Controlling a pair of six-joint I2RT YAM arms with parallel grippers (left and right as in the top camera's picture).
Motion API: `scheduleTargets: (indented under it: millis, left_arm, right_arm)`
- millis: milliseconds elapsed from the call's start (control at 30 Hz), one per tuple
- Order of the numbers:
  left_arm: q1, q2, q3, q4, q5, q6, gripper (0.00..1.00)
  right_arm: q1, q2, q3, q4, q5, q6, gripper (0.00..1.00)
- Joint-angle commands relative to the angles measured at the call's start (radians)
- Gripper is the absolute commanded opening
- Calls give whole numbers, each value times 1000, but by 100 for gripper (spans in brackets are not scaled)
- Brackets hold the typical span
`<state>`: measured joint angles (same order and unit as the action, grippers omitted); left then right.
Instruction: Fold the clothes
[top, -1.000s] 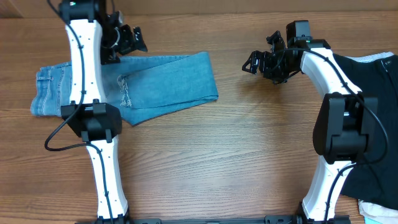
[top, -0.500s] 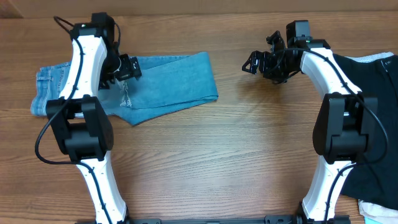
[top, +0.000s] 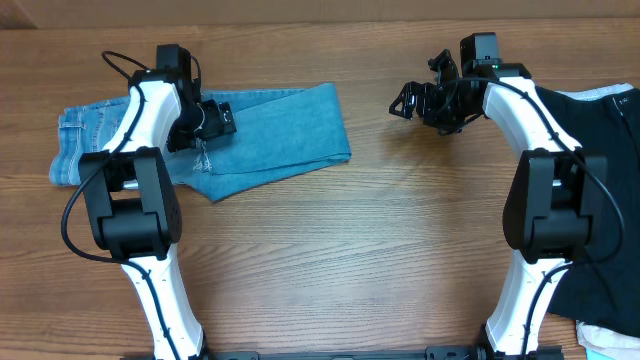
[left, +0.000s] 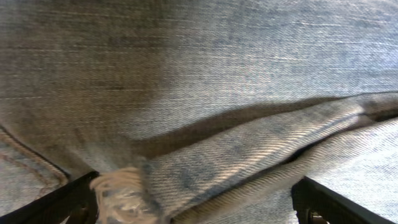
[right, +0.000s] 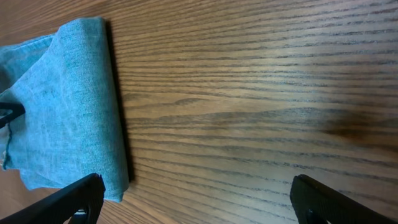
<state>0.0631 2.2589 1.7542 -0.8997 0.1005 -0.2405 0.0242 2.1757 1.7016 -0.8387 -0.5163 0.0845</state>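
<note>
The light blue jeans (top: 270, 135) lie folded across the far left of the table, waist end at the left and fold edge at the right. My left gripper (top: 205, 125) is open and low over the jeans by the frayed leg hem (top: 203, 155). Denim folds fill the left wrist view (left: 205, 93), with frayed white threads (left: 121, 193) between the fingers. My right gripper (top: 408, 102) is open and empty above bare wood, to the right of the jeans. The right wrist view shows the jeans' folded edge (right: 74, 106) at its left.
A black garment (top: 600, 150) lies at the right edge of the table, under the right arm. A white cloth (top: 608, 345) shows at the bottom right corner. The wooden table (top: 350, 260) runs across the whole view.
My left gripper has moved down from the table's far edge onto the jeans near the frayed leg hem. The right arm has not moved.
</note>
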Motion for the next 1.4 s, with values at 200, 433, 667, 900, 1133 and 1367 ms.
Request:
scheduleTargets:
  millis: [200,433,667,900,1133,1367]
  left_arm:
    - [-17,0,47,-47,45,140,29]
    - [-17,0,201,-122,-48,159,4]
    - [-17,0,199,-130,-93,159,100]
    - [-2,-1,447,-347,-89,-23,100]
    - [134,-1,631,-467,-82,-53,100]
    - [352,0,630,-440,-51,-26,100]
  right_arm:
    - [-3,-42,7,2,3,-6,100]
    - [-3,-42,7,2,3,-6,100]
    - [-3,-42,7,3,4,-6,100]
    - [-3,-42,7,3,3,-6,100]
    - [-2,-42,7,59,-26,5,100]
    - [124,-8,3,47,-153,174,100]
